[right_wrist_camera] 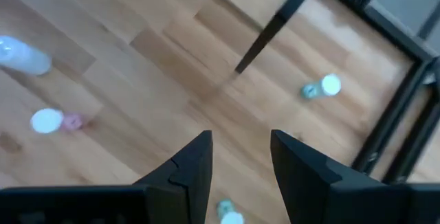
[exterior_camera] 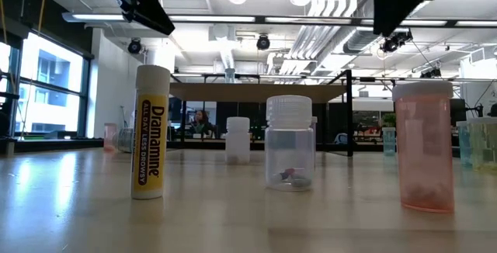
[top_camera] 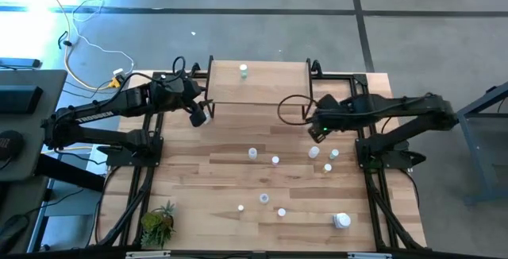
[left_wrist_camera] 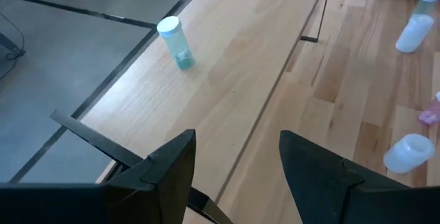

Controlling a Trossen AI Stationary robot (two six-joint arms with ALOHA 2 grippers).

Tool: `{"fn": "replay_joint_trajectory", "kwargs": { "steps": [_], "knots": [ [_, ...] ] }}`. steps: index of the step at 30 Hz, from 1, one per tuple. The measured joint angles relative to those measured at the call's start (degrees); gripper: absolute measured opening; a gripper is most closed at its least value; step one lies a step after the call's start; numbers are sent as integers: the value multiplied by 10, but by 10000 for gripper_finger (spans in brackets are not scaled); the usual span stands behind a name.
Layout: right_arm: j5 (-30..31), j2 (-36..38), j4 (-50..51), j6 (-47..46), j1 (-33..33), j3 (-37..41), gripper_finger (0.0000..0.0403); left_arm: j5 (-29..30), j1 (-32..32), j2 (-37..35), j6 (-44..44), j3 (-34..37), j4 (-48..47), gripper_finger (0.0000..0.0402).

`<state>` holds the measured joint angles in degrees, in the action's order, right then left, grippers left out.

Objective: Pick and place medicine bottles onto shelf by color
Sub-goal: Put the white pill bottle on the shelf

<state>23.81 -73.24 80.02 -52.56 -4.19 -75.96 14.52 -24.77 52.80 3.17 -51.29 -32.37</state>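
Note:
The shelf [top_camera: 258, 84] stands at the table's far middle, and a single green-tinted bottle [top_camera: 244, 71] stands upright on its board [left_wrist_camera: 240, 66]; the left wrist view shows that bottle [left_wrist_camera: 175, 42] too. Several small medicine bottles stand scattered on the tabletop, among them a white one [top_camera: 252, 153], a pink one [top_camera: 275, 160] and a green one [top_camera: 334, 154]. My left gripper [top_camera: 198, 117] hovers open at the shelf's near left corner, its fingers [left_wrist_camera: 172, 165] holding nothing. My right gripper [top_camera: 317, 132] hangs open above the table by the shelf's near right leg [right_wrist_camera: 275, 28], also with nothing between its fingers.
A larger white bottle [top_camera: 341, 221] stands near the front right, and a small potted plant [top_camera: 159, 223] at the front left. In the low view a yellow-labelled tube [exterior_camera: 150, 133], a clear bottle [exterior_camera: 290, 144] and a pink bottle [exterior_camera: 423, 144] stand close to the near edge.

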Motion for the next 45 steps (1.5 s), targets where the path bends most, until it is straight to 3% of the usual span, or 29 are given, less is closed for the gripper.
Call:
{"fn": "replay_joint_trajectory", "kwargs": {
  "steps": [5, 14, 24, 31, 39, 45],
  "knots": [
    [-31, 40, -15, 1, 0, 36, 138, 0, 0, 0, -3, 0, 0, 199],
    [-109, 47, -31, 25, 0, 90, 138, 0, 0, 0, -30, 0, 0, 199],
    [-223, 47, -158, 76, 0, 177, 138, 1, 0, 0, -41, 0, 0, 199],
    [-229, 46, -220, 76, 0, 206, 150, 2, 0, 0, -48, 0, 0, 199],
    [-183, 43, -219, 65, 0, 206, 212, 2, 0, 0, -81, 0, 1, 199],
    [-189, 5, -204, 60, 0, 206, 222, 1, 0, 0, -90, 0, 1, 199]
  ]
}}
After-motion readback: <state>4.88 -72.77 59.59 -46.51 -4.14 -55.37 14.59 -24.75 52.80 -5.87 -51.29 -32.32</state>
